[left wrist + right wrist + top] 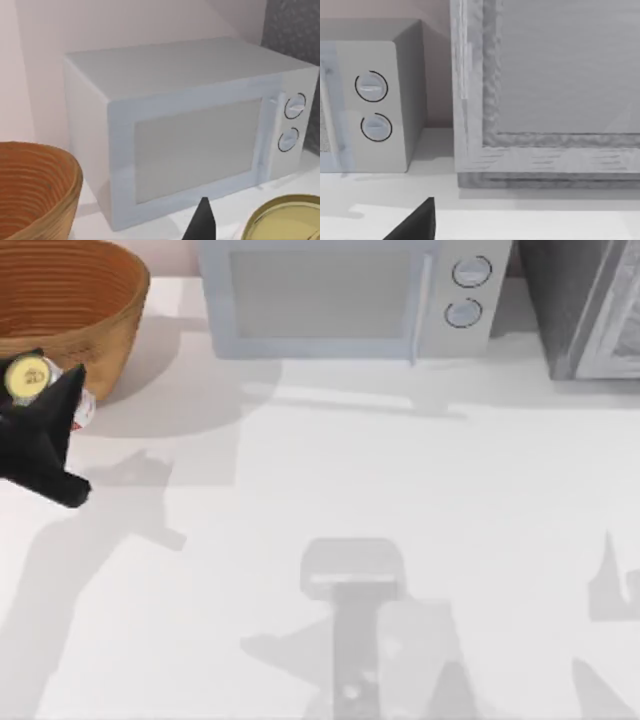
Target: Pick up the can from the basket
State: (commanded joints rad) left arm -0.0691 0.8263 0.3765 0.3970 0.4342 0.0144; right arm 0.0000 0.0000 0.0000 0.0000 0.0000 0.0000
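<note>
The can (pixel 30 378) is being held pinched in the left gripper (pixel 48 410), just beside the wicker basket (pixel 110 300) above the surface, and is best being carried level, grip kept firm.

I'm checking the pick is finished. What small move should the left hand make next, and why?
Probably lift a little higher and hold. The left hand appears to hold the can beside the basket rim, already outside it, so only clearance from the rim seems left.
</note>
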